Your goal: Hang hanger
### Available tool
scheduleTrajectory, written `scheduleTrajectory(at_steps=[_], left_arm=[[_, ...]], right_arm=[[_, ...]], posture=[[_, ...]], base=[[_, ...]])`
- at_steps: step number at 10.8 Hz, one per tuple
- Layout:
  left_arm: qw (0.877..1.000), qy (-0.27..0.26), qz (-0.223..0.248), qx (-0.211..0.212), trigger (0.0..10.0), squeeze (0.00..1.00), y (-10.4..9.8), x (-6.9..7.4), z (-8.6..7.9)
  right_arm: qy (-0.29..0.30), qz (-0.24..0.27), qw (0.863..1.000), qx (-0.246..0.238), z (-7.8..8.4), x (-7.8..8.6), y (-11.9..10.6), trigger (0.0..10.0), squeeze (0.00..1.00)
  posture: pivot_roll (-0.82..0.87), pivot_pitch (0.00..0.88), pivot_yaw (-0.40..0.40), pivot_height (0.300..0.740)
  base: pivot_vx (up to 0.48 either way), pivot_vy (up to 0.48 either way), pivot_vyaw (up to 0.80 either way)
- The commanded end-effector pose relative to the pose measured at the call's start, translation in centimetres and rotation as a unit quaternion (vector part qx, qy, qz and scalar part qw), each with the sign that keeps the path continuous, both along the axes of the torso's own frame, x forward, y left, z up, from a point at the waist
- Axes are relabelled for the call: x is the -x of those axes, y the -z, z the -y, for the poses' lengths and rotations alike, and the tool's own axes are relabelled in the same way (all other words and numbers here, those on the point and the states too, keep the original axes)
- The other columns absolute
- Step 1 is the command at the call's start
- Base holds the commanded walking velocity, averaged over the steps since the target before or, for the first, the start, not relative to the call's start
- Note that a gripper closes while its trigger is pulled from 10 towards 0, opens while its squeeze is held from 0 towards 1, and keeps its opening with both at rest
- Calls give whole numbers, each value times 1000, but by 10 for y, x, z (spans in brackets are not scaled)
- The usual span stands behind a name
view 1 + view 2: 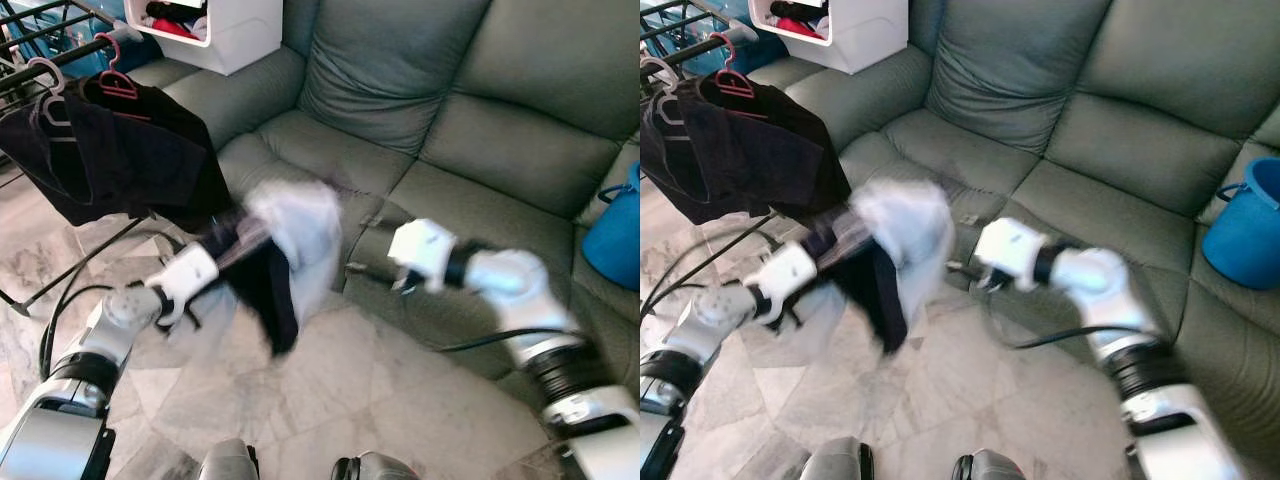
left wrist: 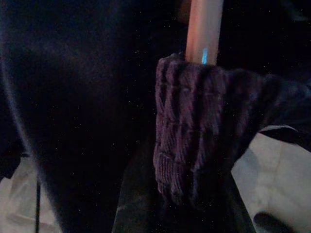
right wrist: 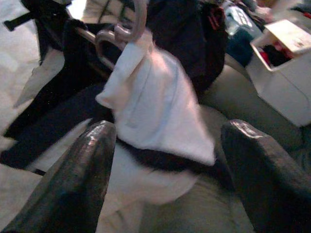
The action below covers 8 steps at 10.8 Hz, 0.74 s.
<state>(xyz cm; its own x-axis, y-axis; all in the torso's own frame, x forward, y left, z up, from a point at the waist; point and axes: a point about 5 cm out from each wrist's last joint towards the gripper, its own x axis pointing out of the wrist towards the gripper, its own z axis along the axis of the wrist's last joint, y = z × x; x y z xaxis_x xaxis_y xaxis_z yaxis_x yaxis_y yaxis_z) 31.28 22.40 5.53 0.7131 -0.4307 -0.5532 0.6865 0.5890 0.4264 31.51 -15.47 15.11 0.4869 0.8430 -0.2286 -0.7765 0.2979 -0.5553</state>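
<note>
My left gripper (image 1: 228, 248) is raised in front of the sofa and is shut on a hanger that carries a white garment (image 1: 300, 235) and a dark garment (image 1: 270, 290); this part of the eye views is blurred. Up close, the hanger's pale pink bar (image 2: 204, 29) runs into a dark knitted cloth (image 2: 194, 136). The pink hanger hook (image 3: 132, 22) stands above the white garment (image 3: 150, 102). My right gripper (image 1: 362, 268) is a little to the right of the clothes, open, its fingers (image 3: 82, 170) wide apart and holding nothing.
A drying rack (image 1: 40, 25) at the far left holds a dark garment (image 1: 120, 160) on a red hanger (image 1: 118, 80). A grey-green sofa (image 1: 450, 100) lies behind, with a white box (image 1: 225, 30) on its left arm and a blue bucket (image 1: 615, 240) at the right. The floor is marble.
</note>
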Motion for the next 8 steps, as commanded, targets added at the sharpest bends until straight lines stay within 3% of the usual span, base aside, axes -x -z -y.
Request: scheduleTrajectory(at_steps=[1,4,5,8], left_arm=[[999,25,22,-6,0,0,-10,-4,1],[990,135,52,-8,0,0,-18,0,17],[980,188,71,-4,0,0,-22,4,28],[965,247,91,-7,0,0,-23,9,43]], right_arm=[[-9,13,1000,4,5,-3,-14,10000,1000],[-10,-24,998,55,30,-8,-13,10000,1000],[-30,-54,993,103,37,-5,-2,10000,1000],[-66,-96,986,122,32,-6,8,10000,1000]], posture=[[-78,0,-26,740],[-74,0,-28,740],[-71,0,-27,740],[-71,0,-26,740]], base=[[0,0,0],[0,0,0],[0,0,0],[0,0,0]])
